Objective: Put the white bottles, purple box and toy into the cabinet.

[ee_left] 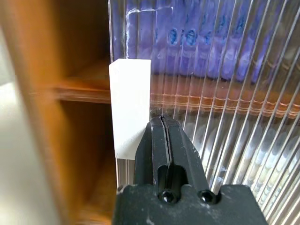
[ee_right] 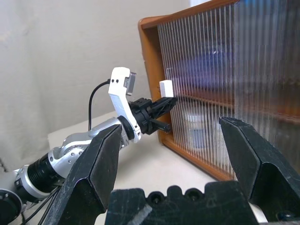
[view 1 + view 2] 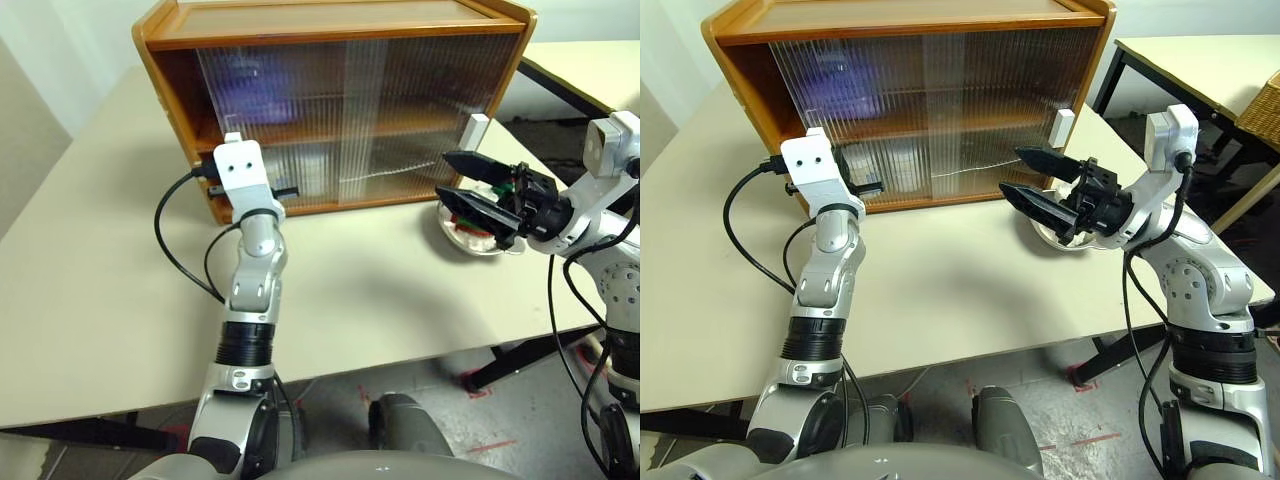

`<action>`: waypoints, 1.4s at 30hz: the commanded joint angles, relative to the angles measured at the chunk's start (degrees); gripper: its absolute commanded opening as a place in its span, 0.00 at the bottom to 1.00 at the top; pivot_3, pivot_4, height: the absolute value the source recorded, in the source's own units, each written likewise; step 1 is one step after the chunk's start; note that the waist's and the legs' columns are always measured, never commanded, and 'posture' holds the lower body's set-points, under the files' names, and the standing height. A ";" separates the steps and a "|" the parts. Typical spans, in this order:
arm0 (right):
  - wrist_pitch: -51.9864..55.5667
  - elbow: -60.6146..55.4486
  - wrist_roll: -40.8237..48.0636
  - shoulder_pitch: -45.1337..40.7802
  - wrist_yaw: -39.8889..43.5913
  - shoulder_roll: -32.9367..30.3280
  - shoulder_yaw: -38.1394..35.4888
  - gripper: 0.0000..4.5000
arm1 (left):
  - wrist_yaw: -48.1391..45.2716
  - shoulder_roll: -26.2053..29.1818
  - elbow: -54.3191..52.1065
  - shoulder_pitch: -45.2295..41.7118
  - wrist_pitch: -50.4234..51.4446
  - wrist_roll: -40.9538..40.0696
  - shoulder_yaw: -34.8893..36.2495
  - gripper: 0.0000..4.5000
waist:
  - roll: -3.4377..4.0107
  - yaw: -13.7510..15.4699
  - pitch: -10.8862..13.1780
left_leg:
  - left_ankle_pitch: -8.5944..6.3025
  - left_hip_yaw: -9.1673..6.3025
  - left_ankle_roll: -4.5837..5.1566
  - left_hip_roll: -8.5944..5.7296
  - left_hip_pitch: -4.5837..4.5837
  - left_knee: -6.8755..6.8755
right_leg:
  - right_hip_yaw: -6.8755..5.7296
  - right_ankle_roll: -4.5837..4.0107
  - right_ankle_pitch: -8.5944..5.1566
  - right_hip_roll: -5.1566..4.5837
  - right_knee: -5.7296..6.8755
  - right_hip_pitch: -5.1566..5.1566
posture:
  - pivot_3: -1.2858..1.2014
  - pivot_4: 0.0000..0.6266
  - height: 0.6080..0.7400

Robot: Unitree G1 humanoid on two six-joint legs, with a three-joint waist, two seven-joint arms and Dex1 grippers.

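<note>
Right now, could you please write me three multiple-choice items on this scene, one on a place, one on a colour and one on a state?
1. Where do the left gripper's shut tips rest?
A. on the tabletop
B. against the white handle of the cabinet's left sliding door
C. inside the metal dish

2. What colour shows behind the ribbed door on the upper shelf?
A. purple
B. green
C. yellow

3. How does the right gripper stand?
A. shut on a bottle
B. shut, holding nothing
C. open, holding nothing

Key: 1 B, left wrist view shows tips at the handle; 2 A, purple blur there; 3 C, fingers stand wide apart.
</note>
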 commanded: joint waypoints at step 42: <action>-3.18 0.23 -3.35 1.10 -3.45 0.54 -1.89 1.00 | -59.73 14.41 7.54 -11.18 -5.79 -26.88 -5.74 1.00 | 0.01 -0.31 -0.02 | 0.07 0.01 0.11 0.10 -0.02 0.00 | 0.07 -0.27 0.04 0.29 -0.07 -0.06 | 0.49 0.00 1.00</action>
